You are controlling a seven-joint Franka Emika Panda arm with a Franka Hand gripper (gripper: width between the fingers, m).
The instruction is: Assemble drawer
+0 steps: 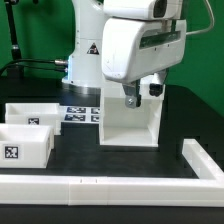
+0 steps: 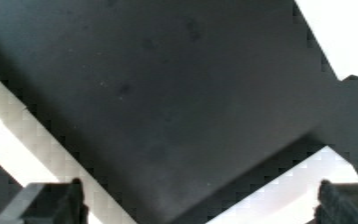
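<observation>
The drawer's white boxy housing [image 1: 132, 122] stands upright on the black table, right of the middle. Two white open-top trays lie at the exterior view's left: one further back [image 1: 32, 114], one in front [image 1: 24, 148] with a square tag on its face. My gripper [image 1: 141, 96] hangs in front of the housing, over the table. In the wrist view the gripper [image 2: 195, 206] is open wide, its dark fingertips [image 2: 48, 205] far apart, with nothing between them. White rails run slanted beside both fingers, over the black table.
The marker board [image 1: 80, 113] lies flat behind the trays, near the robot's base. A long low white rail [image 1: 100, 186] runs along the table's front, and a second stretch [image 1: 203, 160] stands at the exterior view's right.
</observation>
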